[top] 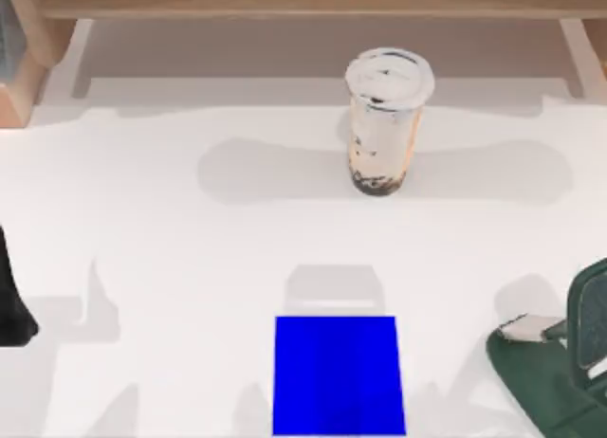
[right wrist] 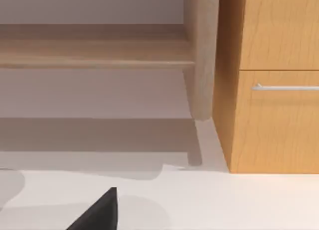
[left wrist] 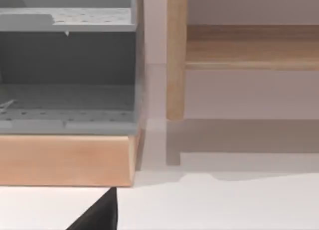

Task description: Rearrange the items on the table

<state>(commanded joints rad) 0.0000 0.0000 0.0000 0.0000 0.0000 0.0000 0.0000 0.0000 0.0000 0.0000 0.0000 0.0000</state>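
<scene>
Cup [top: 384, 125] upright at counter [top: 152, 229] rear: top-heavy, thin-walled, prob slippery; grip mid-body, gently. Both arms parked, finger state can't tell.

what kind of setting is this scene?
Probably a rendered office or study desk. A lidded cup of milky-brown drink stands on a plain white table with a flat blue mat near its front edge; a wooden drawer unit and grey shelving flank the back.
</scene>
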